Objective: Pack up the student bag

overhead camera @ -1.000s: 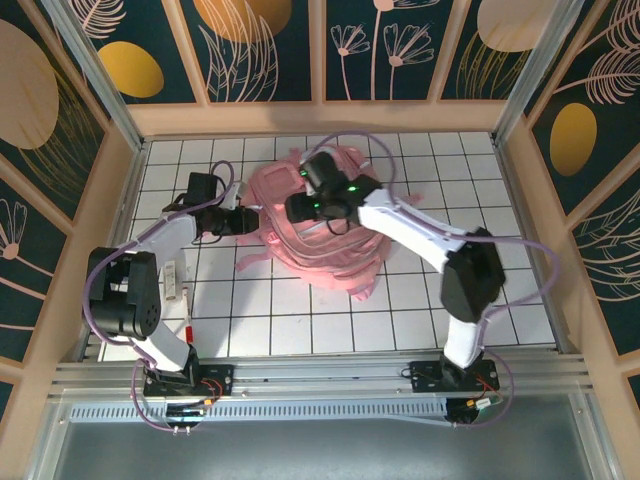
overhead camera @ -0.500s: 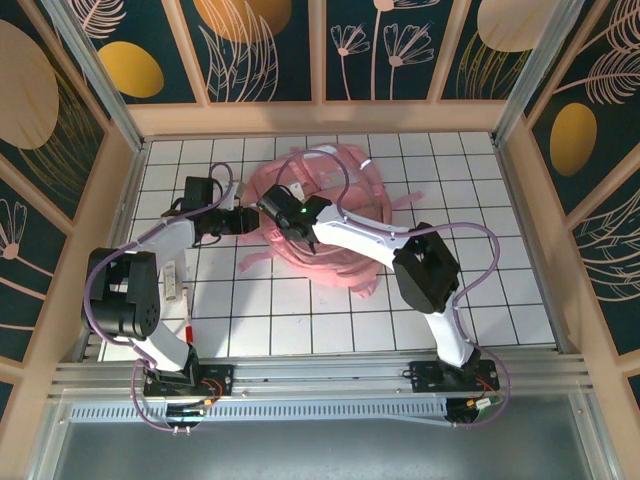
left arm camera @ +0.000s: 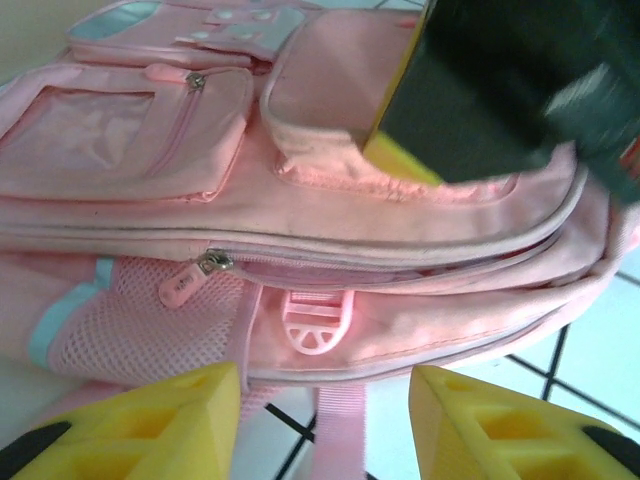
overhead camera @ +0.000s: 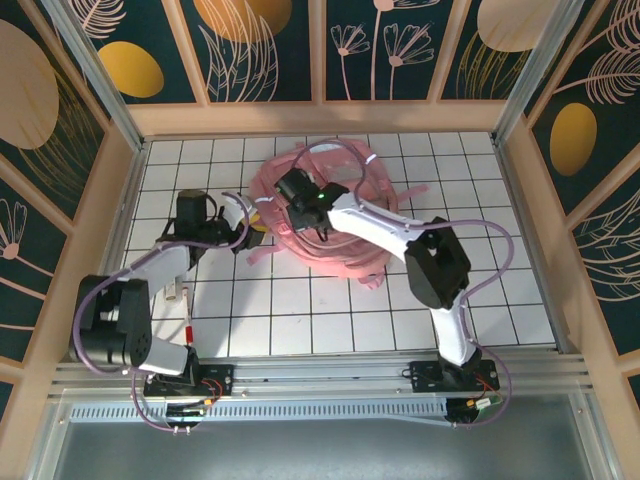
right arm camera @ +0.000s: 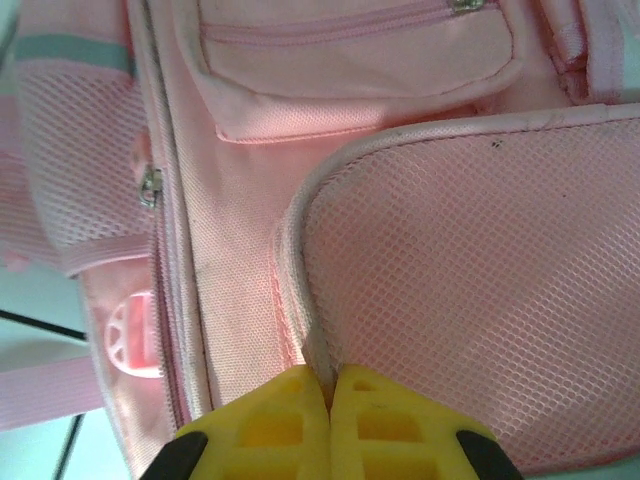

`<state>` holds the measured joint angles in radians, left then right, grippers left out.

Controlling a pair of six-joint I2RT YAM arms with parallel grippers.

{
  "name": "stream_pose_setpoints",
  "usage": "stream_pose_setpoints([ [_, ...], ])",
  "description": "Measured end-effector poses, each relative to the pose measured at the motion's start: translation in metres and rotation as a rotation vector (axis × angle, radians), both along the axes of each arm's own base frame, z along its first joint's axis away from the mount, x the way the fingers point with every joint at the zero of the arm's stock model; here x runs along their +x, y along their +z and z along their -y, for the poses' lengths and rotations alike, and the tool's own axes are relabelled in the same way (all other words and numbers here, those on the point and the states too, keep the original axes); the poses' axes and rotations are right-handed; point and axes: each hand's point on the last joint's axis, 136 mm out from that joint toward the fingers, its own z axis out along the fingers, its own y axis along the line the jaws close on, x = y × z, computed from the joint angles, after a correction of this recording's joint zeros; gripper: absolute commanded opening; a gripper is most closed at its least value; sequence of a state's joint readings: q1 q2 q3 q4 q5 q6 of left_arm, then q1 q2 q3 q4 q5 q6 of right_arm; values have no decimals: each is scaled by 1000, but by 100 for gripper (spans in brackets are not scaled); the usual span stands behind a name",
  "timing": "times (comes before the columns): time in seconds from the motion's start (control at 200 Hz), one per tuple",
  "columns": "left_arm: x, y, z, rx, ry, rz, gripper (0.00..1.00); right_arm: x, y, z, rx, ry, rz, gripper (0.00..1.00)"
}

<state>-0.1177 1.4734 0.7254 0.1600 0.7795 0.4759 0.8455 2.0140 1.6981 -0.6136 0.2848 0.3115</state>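
Compared with half a second back, the left arm's elbow has dropped toward the near edge while the left pincer [overhead camera: 248,226] rose and shifted a little. The right pincer [overhead camera: 293,193] has shifted a little further back along the big soft pink fabric backpack [overhead camera: 345,235], and the fabric has bunched with it.

Going left to right: the left pincer is partly open, holding nothing. It's just beside the backpack's side, facing a small pink zipper pull [left arm camera: 188,287] and a pink plastic strap buckle [left arm camera: 315,320]. The backpack lies flat in the middle of the surface, toward the back wall. The right pincer is clamped tight on the piped edge of a pink mesh flap [right arm camera: 470,280], with its fingers [right arm camera: 270,415] pressed together and only the seam between them.

What I'd worry about: that's a thin pinch of fabric, so a hard tug could probably slip it free. Loose pink straps [overhead camera: 375,283] trail out in front and could snag an arm. The two pincers are also near each other, so a bump seems possible if the left one goes in.

Room-wise, there's plenty of bare white tiled surface [overhead camera: 300,320] in front and to the right. It's tighter by the wooden side wall [overhead camera: 115,190] on the left, and at the back.
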Motion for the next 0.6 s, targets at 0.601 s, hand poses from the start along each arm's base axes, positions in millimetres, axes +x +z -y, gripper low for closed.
stream_pose_setpoints([
  [0.601,24,-21,50,163,-165,194,43,0,53,26,187,114,-40,0],
])
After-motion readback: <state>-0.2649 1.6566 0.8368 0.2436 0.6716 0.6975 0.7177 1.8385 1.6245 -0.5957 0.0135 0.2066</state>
